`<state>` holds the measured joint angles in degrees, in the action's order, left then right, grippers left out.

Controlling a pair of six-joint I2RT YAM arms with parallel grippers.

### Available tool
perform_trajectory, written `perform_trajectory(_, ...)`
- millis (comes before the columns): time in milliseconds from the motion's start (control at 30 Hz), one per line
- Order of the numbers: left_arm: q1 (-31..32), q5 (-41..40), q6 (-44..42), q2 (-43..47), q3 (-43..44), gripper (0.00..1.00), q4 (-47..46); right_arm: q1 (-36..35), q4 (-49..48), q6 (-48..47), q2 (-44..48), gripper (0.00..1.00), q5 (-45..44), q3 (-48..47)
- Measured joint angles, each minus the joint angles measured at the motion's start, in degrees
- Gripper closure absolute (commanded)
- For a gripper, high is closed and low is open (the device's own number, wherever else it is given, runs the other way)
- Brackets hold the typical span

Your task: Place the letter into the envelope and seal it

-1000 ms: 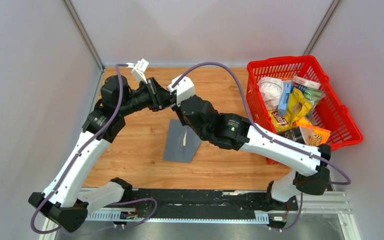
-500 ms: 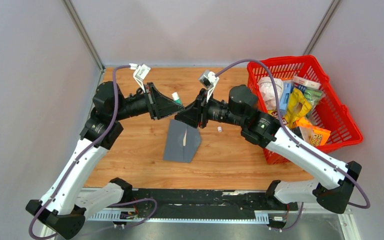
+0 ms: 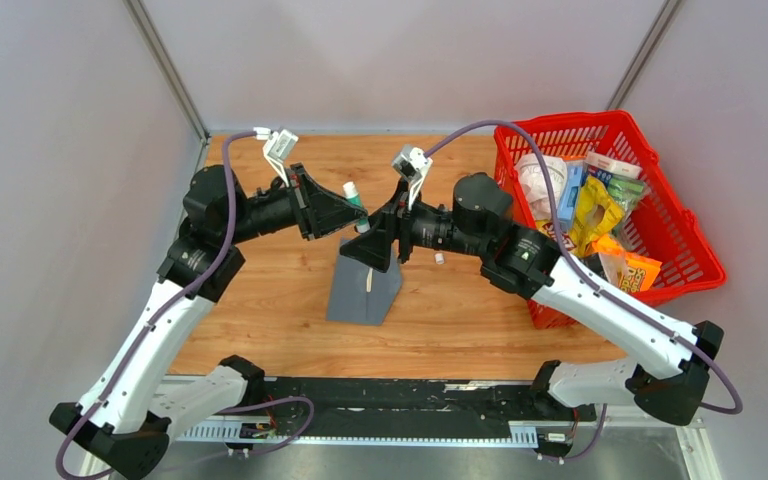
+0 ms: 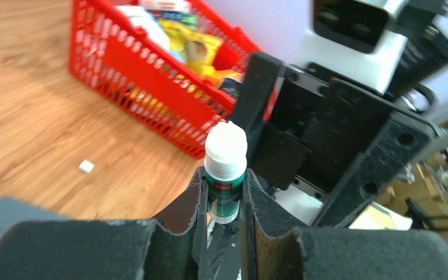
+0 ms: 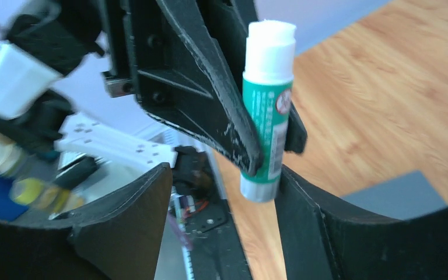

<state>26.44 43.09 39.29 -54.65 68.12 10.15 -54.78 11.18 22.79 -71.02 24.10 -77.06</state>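
- The left gripper [image 4: 224,192] is clamped on the green barrel of the glue stick [image 4: 226,166]. The white tip stands up clear of the fingers. I judge it is held up like this so the other arm can get at it, since sealing needs glue.
- The right gripper [image 5: 224,172] has its fingers spread wide, one on each side of the stick's lower end, gripping nothing. This looks like a handover or a regrasp; which, I cannot tell.
- The envelope [image 3: 363,292] lies flat on the table [image 3: 260,320] near the middle, just below the two grippers. Only a thin pale sliver of the letter [image 3: 370,279] shows on it, so the letter seems mostly tucked in. How the flap lies is hard to tell.
- A small white piece [image 3: 439,258] lies on the wood just right of the envelope, too small to identify.
- The left arm reaches far, elbow out to the left, wrist turned so the gripper points right.
- The right arm stretches from the near right corner across to the left, past the red basket [image 3: 682,232], its gripper facing the left one.
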Motion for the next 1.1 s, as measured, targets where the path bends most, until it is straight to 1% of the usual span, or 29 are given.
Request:
perform_trajectory(100, 0.00, -5.57, 0.31, -1.55, 1.38, 1.00, 4.74, -1.53, 4.20, -2.29, 0.48, 0.38, -11.28, -0.31)
perform_trajectory(200, 0.00, -10.86, 1.81, -3.17, 2.12, 1.00, 8.59, -3.04, 7.06, -3.72, 1.05, 0.38, -23.82, -0.28)
perform_trajectory(300, 0.00, -14.60, 4.37, -4.17, 2.12, 1.00, 11.45, -4.50, 7.48, -5.03, 2.29, 0.38, -33.75, 0.74)
perform_trajectory(400, 0.00, -17.31, 7.30, -4.55, 2.12, 1.00, 13.09, -5.99, 7.45, -6.47, 3.76, 0.38, -40.04, 1.75)
perform_trajectory(567, 0.00, -20.44, 11.63, -4.50, 2.05, 1.00, 13.31, -9.01, 7.21, -9.14, 1.77, 0.38, -45.97, 1.18)
perform_trajectory(800, 0.00, -21.44, 16.00, -4.28, 0.85, 1.00, 13.14, -10.80, 6.88, -11.37, -2.16, 0.39, -48.92, 0.98)
perform_trajectory(1100, 0.00, -20.92, 20.13, -3.69, -2.49, 1.00, 11.41, -11.54, 3.89, -12.87, -4.31, 0.48, -50.95, -0.31)
